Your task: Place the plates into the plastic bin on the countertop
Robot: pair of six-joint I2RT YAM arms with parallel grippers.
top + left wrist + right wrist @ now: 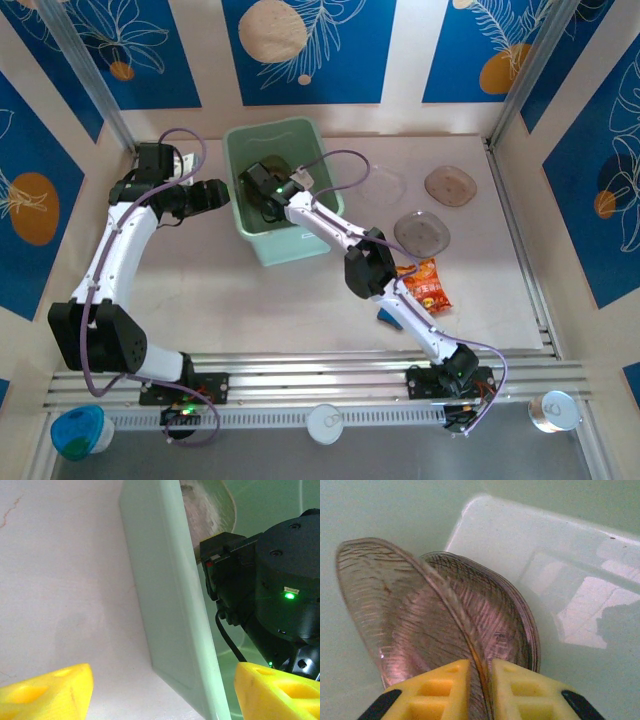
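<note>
Inside the mint-green plastic bin [290, 248] my right gripper [481, 680] points down, its yellow fingers only slightly apart and open, with the rim of a tilted smoky-brown plate [395, 605] passing between them. A second brown plate [492, 615] lies behind it on the bin floor [570, 555]. My left gripper [162, 692] is open and is held up just outside the bin's left wall [165, 605]. Three more plates lie on the countertop right of the bin: a clear one [382, 187], a brown one [450, 186], a grey one [421, 233].
An orange-red snack packet [428, 285] lies beside the right arm's forearm, with a small blue object [388, 318] under that arm. The right wrist [285, 590] fills the bin's left part close to my left fingers. Walls close the countertop at left, back and right.
</note>
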